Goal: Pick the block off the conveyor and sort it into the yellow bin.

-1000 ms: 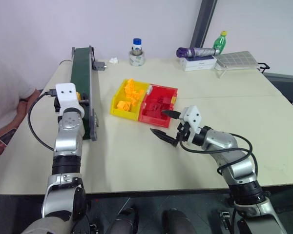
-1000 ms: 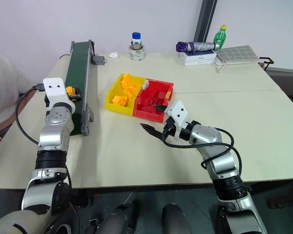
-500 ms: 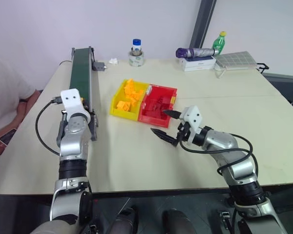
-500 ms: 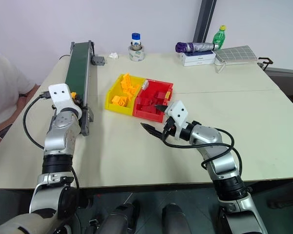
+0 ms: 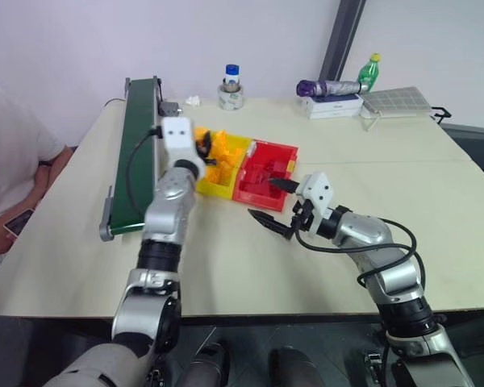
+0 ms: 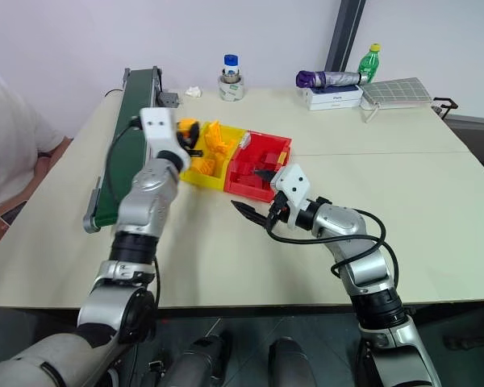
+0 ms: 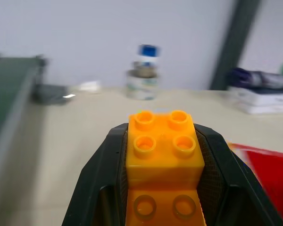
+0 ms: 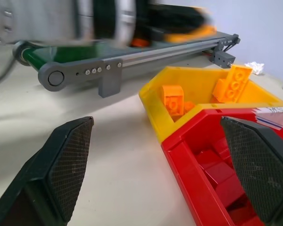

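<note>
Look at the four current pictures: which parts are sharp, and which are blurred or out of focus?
Left wrist view: the block between the left gripper's fingers is sharp, while the bottle and the conveyor behind are soft. Right wrist view: the yellow bin and the right gripper's fingers are crisp; the arm across the top is smeared. Both eye views are sharp except for the blurred left arm.

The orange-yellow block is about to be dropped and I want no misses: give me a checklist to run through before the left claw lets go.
1. Small orange-yellow studded plastic block clamped in the left claw: ok.
2. Block clear of the long dark-green conveyor belt: ok.
3. Block over the open yellow plastic bin, not its red plastic twin: cannot tell; it sits at the yellow bin's conveyor-side edge.
4. Yellow bin has room: ok, a few orange bricks inside, floor partly bare.
5. Right claw out of the way: ok, open, by the red bin's near corner.
</note>
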Robot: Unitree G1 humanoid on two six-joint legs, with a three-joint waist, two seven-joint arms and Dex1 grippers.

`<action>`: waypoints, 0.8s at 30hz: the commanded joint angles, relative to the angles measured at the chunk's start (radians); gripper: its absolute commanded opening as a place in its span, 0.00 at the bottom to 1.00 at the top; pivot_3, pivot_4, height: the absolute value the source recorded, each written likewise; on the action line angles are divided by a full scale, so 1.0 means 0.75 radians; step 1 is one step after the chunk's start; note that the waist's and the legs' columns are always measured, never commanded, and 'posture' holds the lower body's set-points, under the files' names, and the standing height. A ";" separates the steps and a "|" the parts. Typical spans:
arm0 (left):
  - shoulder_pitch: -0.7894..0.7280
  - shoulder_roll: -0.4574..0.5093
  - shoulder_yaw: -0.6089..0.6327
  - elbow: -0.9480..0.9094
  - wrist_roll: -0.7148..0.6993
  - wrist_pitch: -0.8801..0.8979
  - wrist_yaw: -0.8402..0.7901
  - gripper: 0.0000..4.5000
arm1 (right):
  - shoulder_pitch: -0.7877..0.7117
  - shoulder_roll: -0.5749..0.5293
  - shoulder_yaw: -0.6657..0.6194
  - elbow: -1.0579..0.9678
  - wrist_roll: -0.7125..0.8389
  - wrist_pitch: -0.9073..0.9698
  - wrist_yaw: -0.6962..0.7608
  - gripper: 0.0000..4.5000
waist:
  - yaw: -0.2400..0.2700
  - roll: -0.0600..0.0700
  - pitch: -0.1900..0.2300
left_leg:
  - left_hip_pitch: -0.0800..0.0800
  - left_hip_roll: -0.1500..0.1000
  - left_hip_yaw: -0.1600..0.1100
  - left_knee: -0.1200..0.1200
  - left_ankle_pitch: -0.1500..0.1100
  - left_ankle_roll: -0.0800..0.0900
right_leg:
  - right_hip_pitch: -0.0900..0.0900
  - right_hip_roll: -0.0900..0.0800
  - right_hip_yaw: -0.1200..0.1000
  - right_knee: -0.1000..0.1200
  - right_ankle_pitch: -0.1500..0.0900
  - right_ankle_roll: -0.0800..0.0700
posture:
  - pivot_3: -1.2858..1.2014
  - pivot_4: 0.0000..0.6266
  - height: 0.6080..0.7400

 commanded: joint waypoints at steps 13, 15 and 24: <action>-0.183 -0.016 0.028 0.315 -0.027 -0.308 -0.074 0.99 | 0.055 -0.012 -0.026 -0.114 -0.010 0.004 -0.059 1.00 | -0.021 -0.001 0.000 | 0.000 0.000 -0.001 -0.001 0.001 0.002 | -0.001 0.000 -0.001 0.000 0.001 0.002 | 0.52 0.24 1.00; -0.100 0.012 0.021 0.178 -0.047 -0.256 -0.124 0.99 | 0.053 -0.009 -0.025 -0.112 -0.011 0.004 -0.061 1.00 | -0.026 -0.001 0.000 | 0.000 0.000 0.000 -0.001 0.001 0.002 | -0.001 0.000 0.000 0.000 0.001 0.002 | 0.52 0.24 1.00; 0.514 0.361 -0.015 -0.888 -0.477 0.366 -0.615 0.99 | 0.050 -0.027 -0.017 -0.092 -0.001 0.003 -0.011 1.00 | -0.029 0.000 0.001 | 0.000 0.002 0.000 -0.002 0.002 0.003 | -0.002 0.001 0.002 0.001 0.001 0.001 | 0.52 0.24 1.00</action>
